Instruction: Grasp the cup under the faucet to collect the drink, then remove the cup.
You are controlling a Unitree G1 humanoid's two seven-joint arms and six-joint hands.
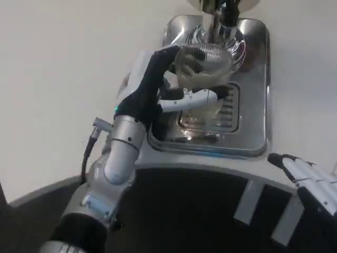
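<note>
A clear ribbed plastic cup [202, 66] stands on the steel drip tray [253, 105], right under the faucet [221, 13] at the top of the head view. My left hand [158, 87] wraps the cup from its left side, black fingers behind it and a white finger across its front. My right hand [308, 179] hangs at the lower right near the table edge, fingers stretched out and holding nothing. Whether liquid is in the cup I cannot tell.
The tray has a slotted grate [224, 113] in front of the cup. White tabletop [63, 79] spreads to the left and right of the tray. The table's dark curved front edge [200, 174] runs below the tray.
</note>
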